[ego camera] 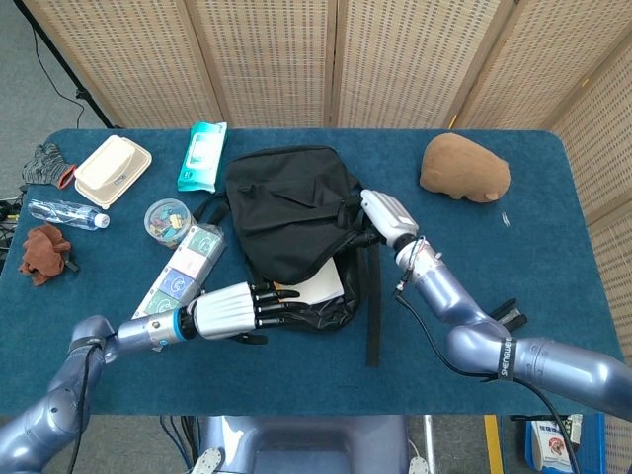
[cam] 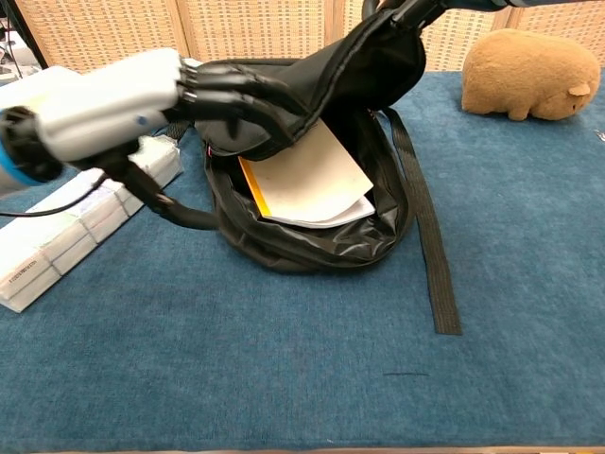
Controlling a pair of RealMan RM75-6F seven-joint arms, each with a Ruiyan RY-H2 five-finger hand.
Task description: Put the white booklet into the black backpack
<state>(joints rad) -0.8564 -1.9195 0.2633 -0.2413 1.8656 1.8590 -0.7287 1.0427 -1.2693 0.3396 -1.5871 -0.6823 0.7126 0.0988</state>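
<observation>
One white booklet point(cam: 307, 180), orange-edged, flat inside the gaping black backpack point(cam: 312, 241)

Soft black fabric backpack point(cam: 321, 236) mouth gapes toward 6 o'clock — lifted flap overhangs at 12; left hand point(cam: 123, 104) crowds 9 o'clock side; loose black webbing strap point(cam: 425, 255) trails at 3.

Blue felt-covered table point(ego camera: 553, 296) — woven wicker folding screen point(ego camera: 336, 59) at 12 o'clock. Grey floor point(ego camera: 20, 89) at 10 o'clock, black cable point(ego camera: 61, 79) trailing.
</observation>
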